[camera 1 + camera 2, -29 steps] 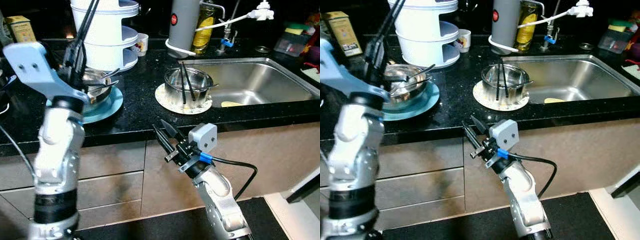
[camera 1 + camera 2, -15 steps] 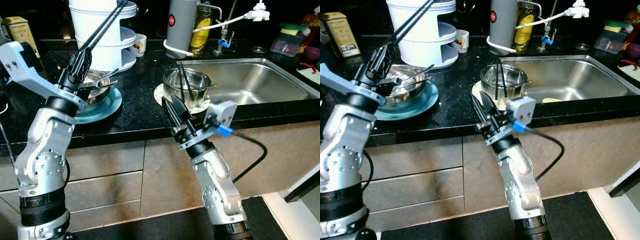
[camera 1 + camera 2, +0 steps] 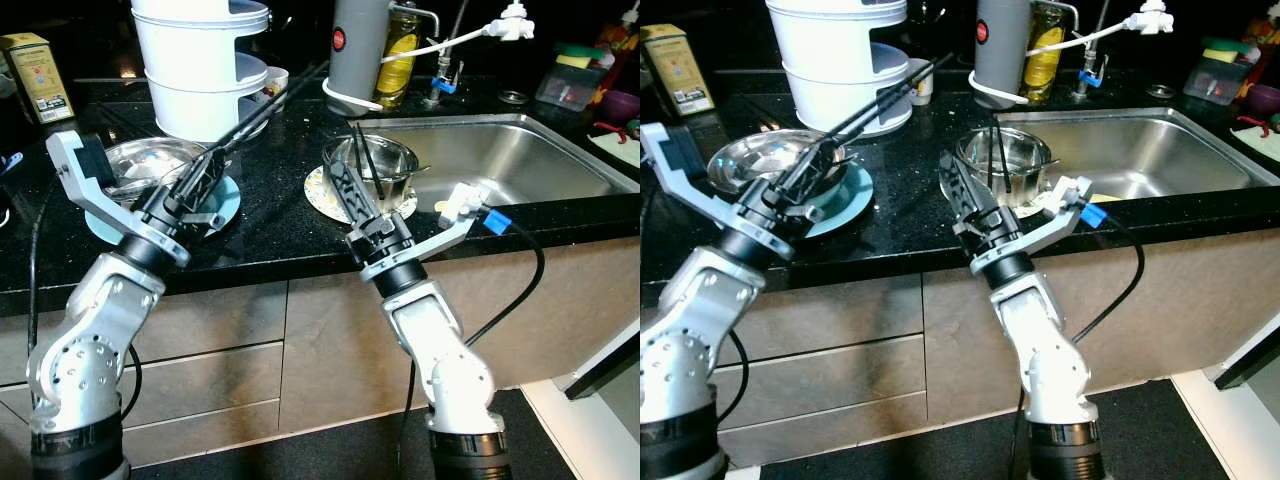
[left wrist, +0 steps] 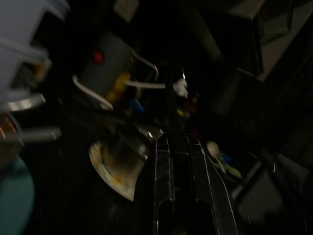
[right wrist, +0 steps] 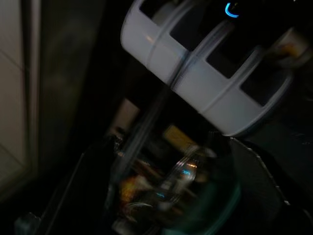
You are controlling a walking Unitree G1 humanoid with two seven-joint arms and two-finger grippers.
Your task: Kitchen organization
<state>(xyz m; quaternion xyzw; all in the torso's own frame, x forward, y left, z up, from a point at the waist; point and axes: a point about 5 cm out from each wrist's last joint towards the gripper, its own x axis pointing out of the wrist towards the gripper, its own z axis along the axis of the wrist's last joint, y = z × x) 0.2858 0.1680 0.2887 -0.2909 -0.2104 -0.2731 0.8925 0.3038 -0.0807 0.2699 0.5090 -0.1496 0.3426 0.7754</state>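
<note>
1. A black stone kitchen counter runs across the scene, with pale cabinet fronts below it and a stainless steel sink set into it on the robot's right.

2. The left gripper reaches up and forward over the counter. It holds two long black chopsticks that lie close together, almost touching along their length. Their tips end near the base of a white stacked container at the back of the counter.

3. Below the left arm sits a teal plate with a shiny metal bowl resting on it. Utensils in the bowl are partly hidden by the arm.

4. The right gripper rises from below the counter edge, its black fingers pointing up just in front of a glass bowl. Whether these fingers are apart or together cannot be told, because they overlap from this angle.

5. The glass bowl stands on a round pale mat, just beside the sink. Two dark chopsticks lean inside the bowl.

6. At the back stand a grey cylinder with a red dot, a bottle of yellow liquid and a tap.

7. The wrist views are dark and blurred.
</note>
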